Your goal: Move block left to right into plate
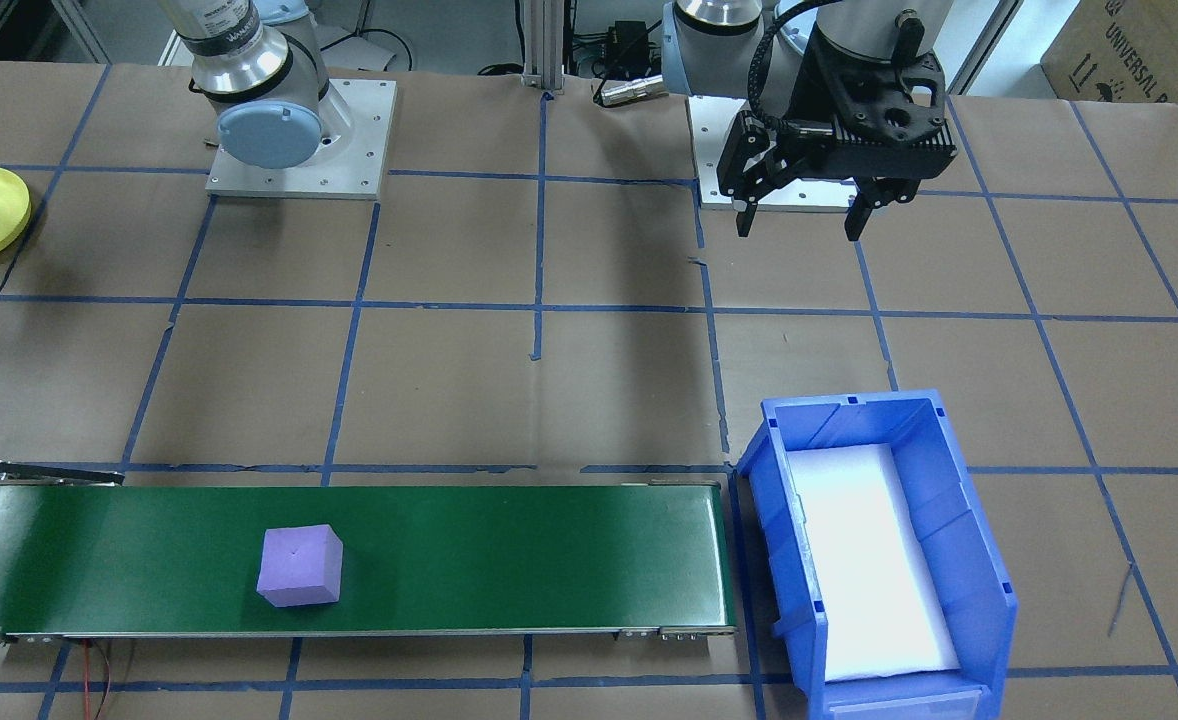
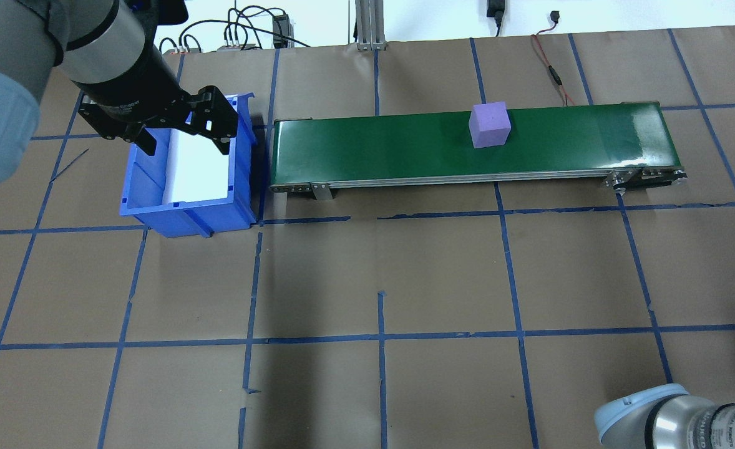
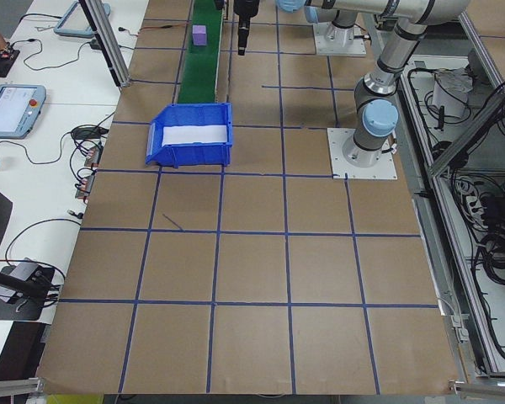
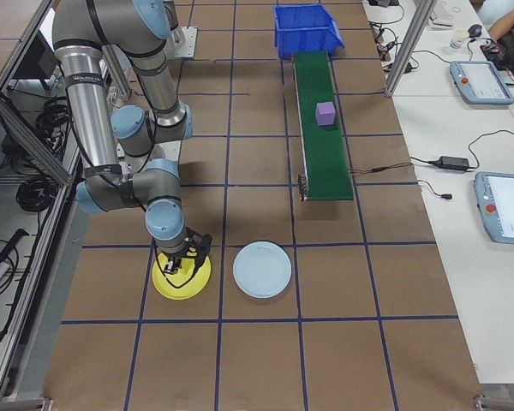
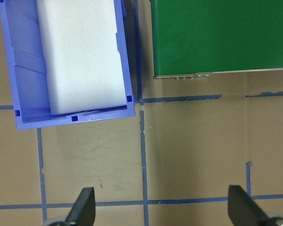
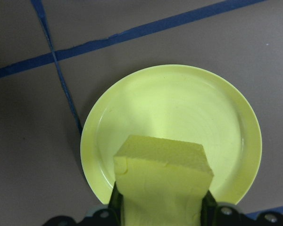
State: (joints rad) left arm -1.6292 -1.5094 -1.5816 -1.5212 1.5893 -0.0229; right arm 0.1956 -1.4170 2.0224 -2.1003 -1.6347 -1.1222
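Right wrist-mounted view: the right end effector (image 6: 162, 207) is clamping a yellow foam block (image 6: 162, 186) above the yellow plate (image 6: 132, 113), at its 6 o'clock; next likely lowering and releasing.

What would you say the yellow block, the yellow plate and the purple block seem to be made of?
Yellow block: likely foam; matte, grainy faces, slightly ragged edges.
Yellow plate: probably smooth plastic; soft sheen and faint concentric rings.
Purple block: seemingly foam too; dull, even surface with softened corners.
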